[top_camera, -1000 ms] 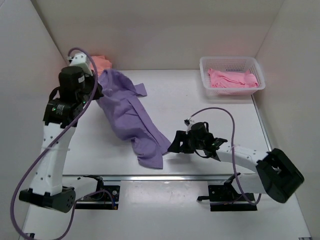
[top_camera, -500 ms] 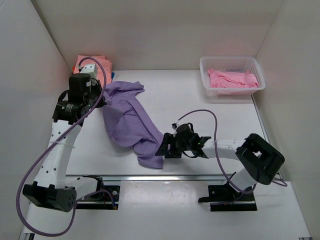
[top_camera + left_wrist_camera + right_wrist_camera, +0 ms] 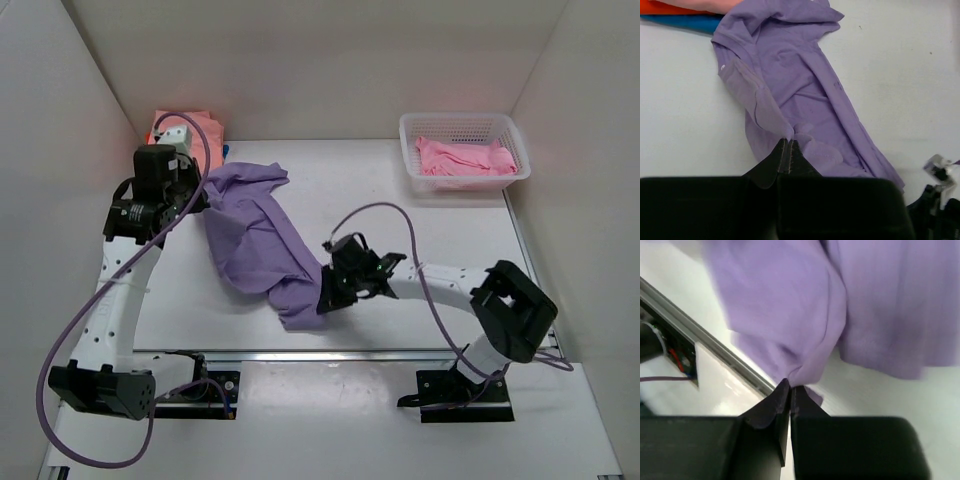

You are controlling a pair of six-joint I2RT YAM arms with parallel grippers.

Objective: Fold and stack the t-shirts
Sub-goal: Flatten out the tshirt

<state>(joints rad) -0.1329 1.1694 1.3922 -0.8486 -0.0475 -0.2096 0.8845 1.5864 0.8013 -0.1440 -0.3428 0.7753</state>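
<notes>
back-left corner: salmon-pink shirt (image 3: 188, 122) tops a pile by the wall. The left wrist view shows an orange-red shirt (image 3: 670, 5) and a blue shirt (image 3: 687, 22) at the pile's edge.
left arm: stands along the left side, wrist bent toward the pile.
left end effector (image 3: 789, 143): closed, pinching a fold of the purple shirt (image 3: 255, 235). Fingers pressed together with cloth rising up into the tips.
purple shirt: crumpled, not folded. It runs diagonally over the tabletop (image 3: 430, 225) from back left to front center. The upper end is bunched and touches the pile; the lower end is near the front edge.
right end effector (image 3: 790, 386): closed, gripping the lower end of the purple shirt. Cloth gathers into a pucker at the tips, which are low over the tabletop, close to the metal rail (image 3: 725, 352) at the front edge.
right arm: stretches low from the right base toward the center.
basket (image 3: 460, 119): white mesh, back-right corner, well apart from the purple shirt.
pink shirt (image 3: 465, 158): inside the basket, lying loose.
</notes>
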